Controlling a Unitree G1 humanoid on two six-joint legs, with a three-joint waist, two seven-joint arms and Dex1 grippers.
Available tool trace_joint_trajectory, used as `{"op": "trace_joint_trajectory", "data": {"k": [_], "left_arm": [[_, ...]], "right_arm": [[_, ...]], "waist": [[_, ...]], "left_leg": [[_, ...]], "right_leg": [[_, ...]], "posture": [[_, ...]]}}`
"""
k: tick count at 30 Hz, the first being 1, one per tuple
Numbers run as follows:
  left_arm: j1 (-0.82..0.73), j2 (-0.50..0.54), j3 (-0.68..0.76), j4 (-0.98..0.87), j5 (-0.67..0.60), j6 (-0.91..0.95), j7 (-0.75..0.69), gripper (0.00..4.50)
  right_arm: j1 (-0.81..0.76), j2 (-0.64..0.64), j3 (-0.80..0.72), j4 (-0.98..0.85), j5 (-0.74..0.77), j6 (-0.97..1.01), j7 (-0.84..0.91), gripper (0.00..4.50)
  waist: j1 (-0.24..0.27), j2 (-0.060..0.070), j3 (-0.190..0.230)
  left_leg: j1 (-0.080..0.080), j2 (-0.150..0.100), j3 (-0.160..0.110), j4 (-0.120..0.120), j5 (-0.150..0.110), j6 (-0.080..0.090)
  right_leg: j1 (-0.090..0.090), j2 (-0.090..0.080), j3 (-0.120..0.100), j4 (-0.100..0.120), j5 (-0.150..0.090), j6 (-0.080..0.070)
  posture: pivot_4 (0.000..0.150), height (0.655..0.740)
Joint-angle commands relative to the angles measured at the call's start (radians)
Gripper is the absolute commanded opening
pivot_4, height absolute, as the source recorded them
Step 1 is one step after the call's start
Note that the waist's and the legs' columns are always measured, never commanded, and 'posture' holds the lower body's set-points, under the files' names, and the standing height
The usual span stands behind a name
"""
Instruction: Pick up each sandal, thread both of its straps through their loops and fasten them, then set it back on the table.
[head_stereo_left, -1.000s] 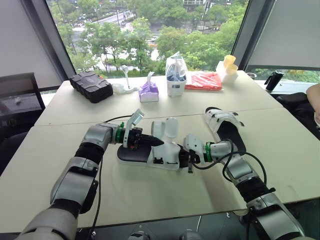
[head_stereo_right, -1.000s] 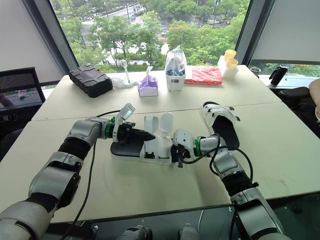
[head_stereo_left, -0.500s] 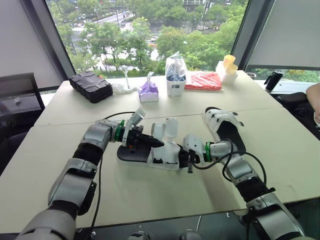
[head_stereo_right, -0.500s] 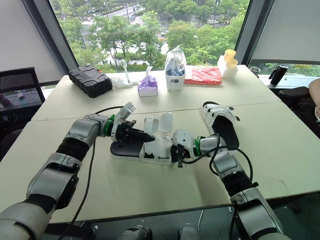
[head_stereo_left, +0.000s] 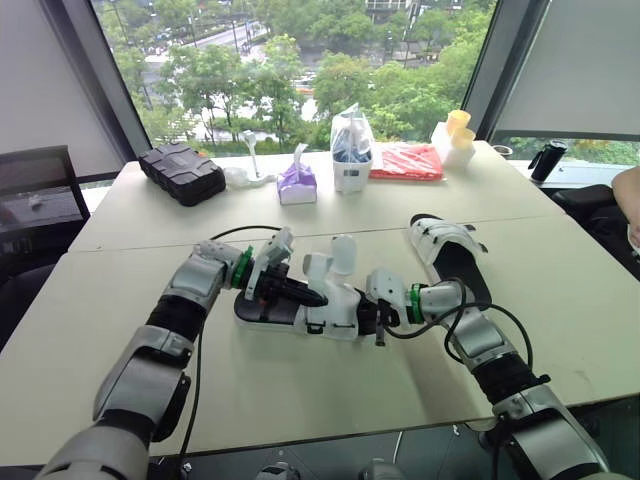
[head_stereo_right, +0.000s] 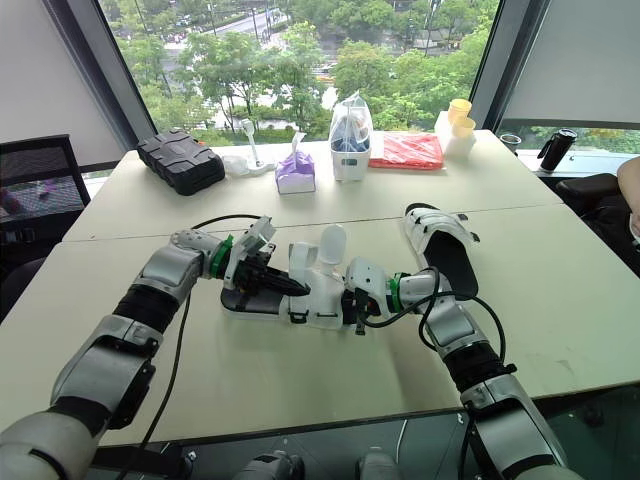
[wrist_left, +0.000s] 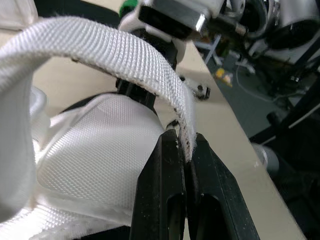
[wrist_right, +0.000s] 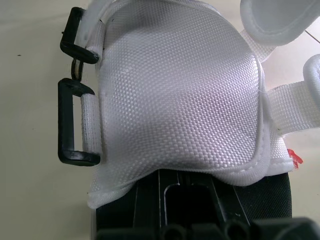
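Currently the near sandal lies flat on the table, between the two grippers; the left gripper is pinched tight on a white strap that arches over the upper; the right gripper sits against the sandal's other end, beside its black loops; whether it grips, I cannot tell; the second sandal lies well apart, to the right.
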Motion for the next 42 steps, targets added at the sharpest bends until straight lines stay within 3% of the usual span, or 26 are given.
{"op": "trace_joint_trajectory", "data": {"k": [1,8,12,18,24,28,42], "left_arm": [[0.025,0.015,-0.010,-0.045,0.023,-0.043,0.007,0.04],[0.062,0.032,-0.008,-0.094,0.030,-0.034,0.028,0.04],[0.074,0.037,0.011,-0.120,0.013,-0.003,0.048,1.26],[0.125,0.092,0.063,-0.271,-0.071,0.128,0.061,4.30],[0.264,0.172,0.133,-0.484,-0.213,0.346,0.107,4.30],[0.364,0.221,0.133,-0.579,-0.237,0.371,0.128,4.30],[0.417,0.170,0.104,-0.560,-0.234,0.321,0.234,4.30]], "right_arm": [[0.040,-0.005,0.072,0.046,-0.051,0.021,0.025,0.00],[0.034,-0.001,0.075,0.054,-0.054,0.017,0.024,0.00],[0.032,0.000,0.077,0.058,-0.054,0.014,0.024,0.00],[0.033,0.000,0.080,0.062,-0.057,0.008,0.022,0.00],[0.032,0.005,0.083,0.071,-0.059,-0.002,0.016,0.00],[0.028,0.007,0.084,0.074,-0.059,-0.003,0.015,0.00],[0.025,0.007,0.082,0.080,-0.065,-0.009,0.016,0.00]], "waist": [[0.000,0.000,0.000],[0.000,0.000,0.000],[0.001,0.000,0.000],[0.000,0.000,0.000],[-0.001,0.000,0.000],[0.000,0.000,0.000],[0.001,0.000,0.000]], "left_leg": [[0.000,0.000,0.000,0.000,0.000,0.000],[0.000,0.000,0.000,0.000,0.000,0.000],[0.000,0.000,0.000,0.000,0.000,0.000],[0.001,0.000,0.000,0.001,0.000,0.000],[0.001,0.002,0.000,0.000,0.000,0.000],[0.001,0.003,0.000,0.000,0.000,0.000],[0.002,0.005,0.000,0.000,0.000,-0.001]], "right_leg": [[0.000,0.000,0.000,0.000,0.000,0.000],[0.000,0.000,0.000,0.000,0.000,0.000],[0.000,0.000,0.000,0.001,0.000,0.000],[0.000,0.000,0.000,0.001,0.000,0.000],[0.000,0.002,0.000,0.001,0.000,0.000],[0.000,0.002,0.001,0.001,0.000,-0.001],[0.001,0.002,0.001,0.001,-0.001,-0.003]], "posture": [[0.150,0.7400],[0.150,0.7400],[0.150,0.7400],[0.150,0.7400],[0.150,0.7400],[0.150,0.7400],[0.150,0.7400]]}}
